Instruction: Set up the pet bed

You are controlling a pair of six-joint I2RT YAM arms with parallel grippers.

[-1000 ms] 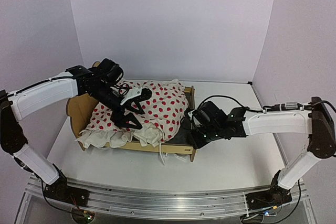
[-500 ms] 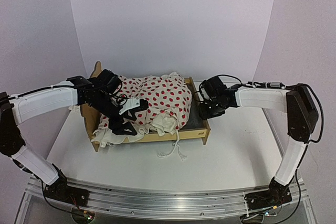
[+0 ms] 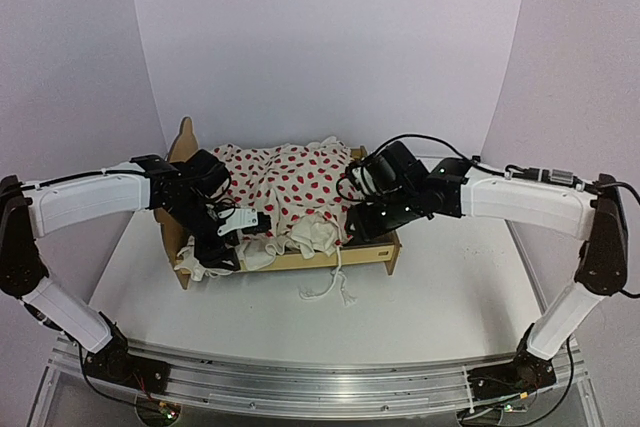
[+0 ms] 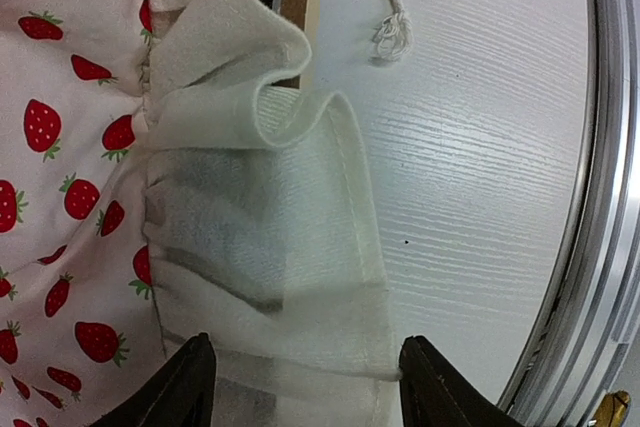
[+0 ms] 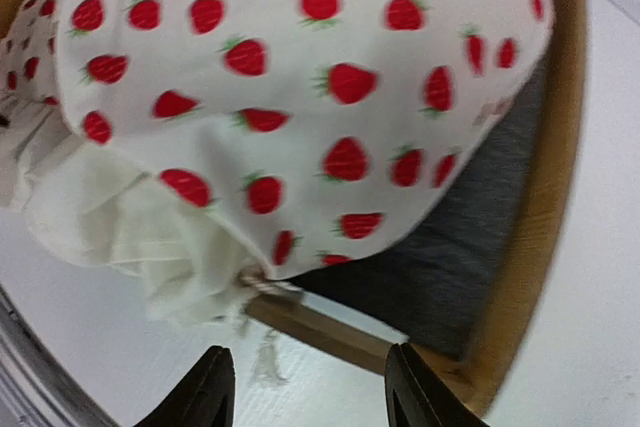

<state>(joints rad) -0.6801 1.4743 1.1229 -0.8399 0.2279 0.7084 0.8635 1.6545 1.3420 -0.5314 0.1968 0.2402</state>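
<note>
Grippers first: left gripper had its jaws spread wide, black fingertips straddling the white ruffled hem of the blanket. The cloth lay loose between them, not pinched. Same for the right gripper: jaws well apart, nothing between the fingers, hovering over the bed's near foot corner.

Small light plywood pet bed, count one, sat on the white table a little left of centre, toward the back wall, long side facing the arm bases. Scalloped headboard stood upright at the left end, foot end at the right. Dark grey felt base showed only at the foot end, in the right wrist view; elsewhere it was covered.

One white blanket printed with red strawberries was heaped in the bed, bunched, its ruffle spilling over the near rail at the left. One white cord hung over the near rail onto the table, frayed end lying on the tabletop.

Arms, count two. From the left side the left arm extended with its forearm running roughly level to the right, wrist bent down at the bed's near-left corner. Opposite it the right arm had its upper link standing steeply at the table edge, forearm running left, wrist dipping to the bed's near-right corner. Bed lay between the two grippers. One aluminium rail ran along the near table edge, carrying both bases.
</note>
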